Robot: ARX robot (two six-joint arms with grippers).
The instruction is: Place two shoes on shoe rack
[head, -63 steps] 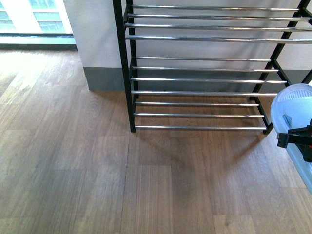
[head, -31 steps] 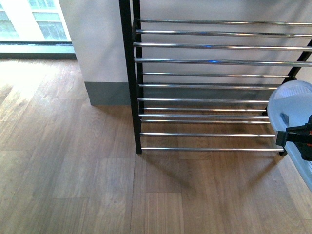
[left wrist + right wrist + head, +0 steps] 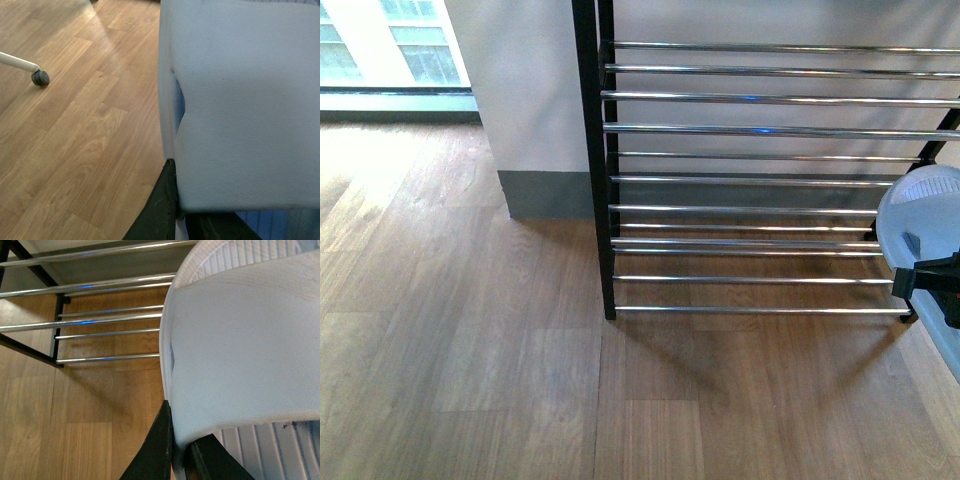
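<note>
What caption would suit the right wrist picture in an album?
Right gripper clamps a pale blue foam slide near a black-framed shoe rack with chrome bars.

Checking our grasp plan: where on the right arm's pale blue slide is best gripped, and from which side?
Pinch the pale blue slide by its broad strap's edge, coming from the side: the strap arches over the ribbed footbed, leaving room for one finger beneath. The right end effector grips so.
</note>
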